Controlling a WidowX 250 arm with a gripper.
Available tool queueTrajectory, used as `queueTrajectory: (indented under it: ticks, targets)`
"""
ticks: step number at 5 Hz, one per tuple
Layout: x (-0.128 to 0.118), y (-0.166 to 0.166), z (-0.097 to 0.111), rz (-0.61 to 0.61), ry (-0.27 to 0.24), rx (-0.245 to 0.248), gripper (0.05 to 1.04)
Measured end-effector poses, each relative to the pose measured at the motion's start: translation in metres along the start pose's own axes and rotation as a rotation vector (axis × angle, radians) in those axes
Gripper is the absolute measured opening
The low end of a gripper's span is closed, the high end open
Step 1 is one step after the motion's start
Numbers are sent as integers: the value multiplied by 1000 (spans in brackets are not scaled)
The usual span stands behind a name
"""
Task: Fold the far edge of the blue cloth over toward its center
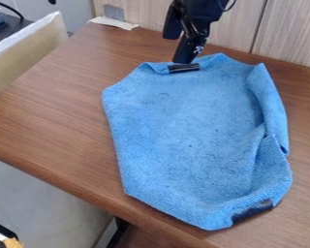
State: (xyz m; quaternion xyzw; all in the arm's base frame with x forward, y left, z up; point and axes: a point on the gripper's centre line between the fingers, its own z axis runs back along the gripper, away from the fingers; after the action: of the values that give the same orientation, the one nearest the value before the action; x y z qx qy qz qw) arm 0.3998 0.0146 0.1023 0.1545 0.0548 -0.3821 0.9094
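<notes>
Dark patch [253, 209] on the cloth's near corner, well out from the pincer toward the camera. Cloth [183, 131]: blue, roughly spread on the brown table [60, 97], starting right under the pincer [185, 62] and running toward the camera, close to the table's near edge. One long side is folded over and rumpled; several corners are turned in.

Pincer hangs at the cloth's far edge, tip just by the black strip [184, 68] there. Touching or a hair above: can't tell. Opening: wide, and no clear grip on cloth seen. Behind the pincer, wall [287, 34]; off to one side, near the table's far corner, a pale scrap [114, 22].

Handling, as judged: the strip's edge looks like the best bite, since it stands out from the soft cloth. Come in low and square, catch the full hem, not just the top layer, and don't press into the table. Slow lift after; thin cloth likely slips or drags. Bunched folds on the long side could pull along, so keep tension light and even.
</notes>
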Motion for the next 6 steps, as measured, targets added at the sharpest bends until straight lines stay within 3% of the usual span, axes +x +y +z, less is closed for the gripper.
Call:
queueTrajectory:
  ticks: [3, 4, 5, 6]
  targets:
    - [-1, -1, -35, -29, 43, -58, 1001]
    - [-1, -2, -38, -22, 48, -64, 996]
    - [0, -3, -44, -19, 63, -76, 926]
    - [0, -3, -45, -12, 67, -73, 640]
